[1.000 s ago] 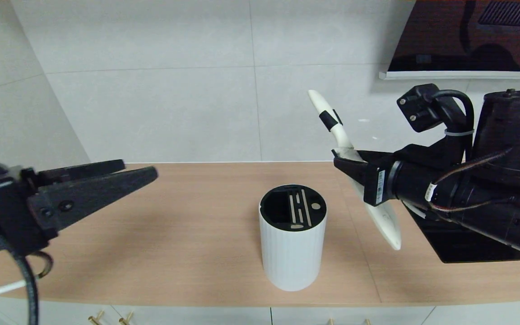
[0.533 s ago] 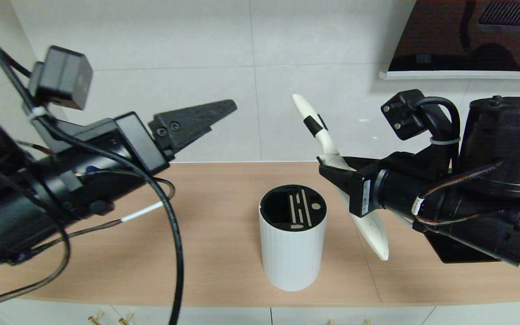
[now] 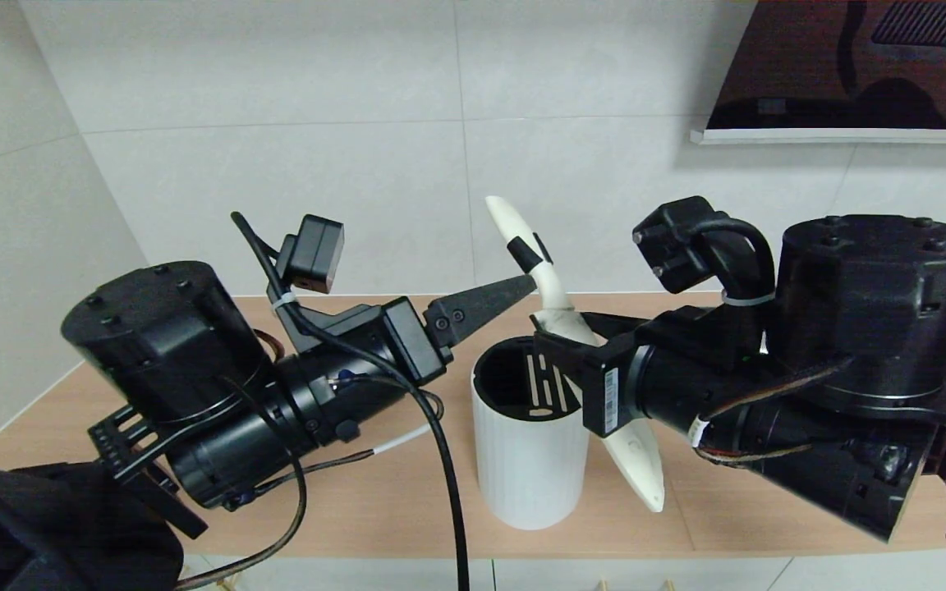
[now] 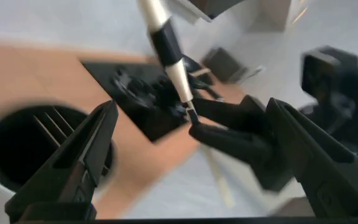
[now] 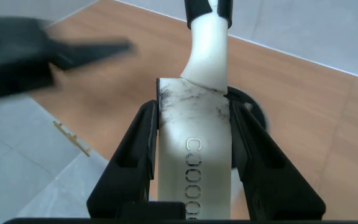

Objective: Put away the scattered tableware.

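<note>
One white knife (image 3: 636, 468), one ribbed holder (image 3: 530, 468), two pincers: left pincer (image 4: 191, 112), right pincer (image 5: 193, 118)

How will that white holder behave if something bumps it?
The holder is tall for its base and stands free on the counter, so the knife catching its rim would probably tip it. It looks like rigid ribbed plastic, likely light, so a low push might slide it instead.
</note>
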You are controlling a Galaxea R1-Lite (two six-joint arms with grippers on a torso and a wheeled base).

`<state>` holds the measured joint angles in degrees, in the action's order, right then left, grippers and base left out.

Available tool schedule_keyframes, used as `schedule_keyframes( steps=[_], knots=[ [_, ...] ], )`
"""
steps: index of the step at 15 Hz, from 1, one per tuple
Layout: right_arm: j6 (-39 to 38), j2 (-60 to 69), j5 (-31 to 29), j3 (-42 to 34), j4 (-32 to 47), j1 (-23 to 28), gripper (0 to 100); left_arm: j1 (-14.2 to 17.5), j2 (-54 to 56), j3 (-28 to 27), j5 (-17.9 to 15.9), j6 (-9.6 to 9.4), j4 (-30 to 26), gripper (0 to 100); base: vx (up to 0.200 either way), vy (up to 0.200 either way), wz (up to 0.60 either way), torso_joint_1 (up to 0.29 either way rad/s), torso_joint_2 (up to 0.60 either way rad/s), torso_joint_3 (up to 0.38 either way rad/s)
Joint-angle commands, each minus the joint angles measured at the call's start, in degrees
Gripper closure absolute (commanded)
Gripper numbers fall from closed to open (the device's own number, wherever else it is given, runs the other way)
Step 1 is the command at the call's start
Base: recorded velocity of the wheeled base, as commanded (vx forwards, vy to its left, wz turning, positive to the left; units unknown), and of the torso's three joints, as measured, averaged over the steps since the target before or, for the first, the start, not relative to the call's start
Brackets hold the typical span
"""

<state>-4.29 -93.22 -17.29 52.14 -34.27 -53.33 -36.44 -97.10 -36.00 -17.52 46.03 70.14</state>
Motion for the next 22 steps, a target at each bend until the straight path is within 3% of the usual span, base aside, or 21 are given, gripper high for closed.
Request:
schedule_keyframes(
  steps=[1,5,18,19,22],
  knots=[
    [0.16,-1.17,-0.64,-0.37,-0.45,-1.42,100,-0.3,-0.81,-0.92,0.03,1.17,-0.01,0,0.0,0.0,0.0,0.0,0.0,0.0],
    [0.42,-0.82,-1.08,-1.87,-0.54,-4.23,100,-0.21,-1.52,-2.5,3.89,0.99,0.08,0,0.0,0.0,0.0,0.0,0.0,0.0],
    [0.16,-1.17,-0.99,-2.66,-0.54,-6.7,100,-0.3,-2.48,-2.41,3.89,0.9,0.08,0,0.0,0.0,0.0,0.0,0.0,0.0],
    [0.16,-1.17,-0.99,-2.66,-0.54,-6.96,100,-0.3,-2.75,-2.41,3.89,0.9,0.08,100,0.0,0.0,0.0,0.0,0.0,0.0],
    [0.16,-1.0,-0.99,-2.83,-0.54,-6.96,100,-0.3,-2.83,-2.32,3.89,0.9,0.08,100,0.0,0.0,0.0,0.0,0.0,0.0]
  ],
)
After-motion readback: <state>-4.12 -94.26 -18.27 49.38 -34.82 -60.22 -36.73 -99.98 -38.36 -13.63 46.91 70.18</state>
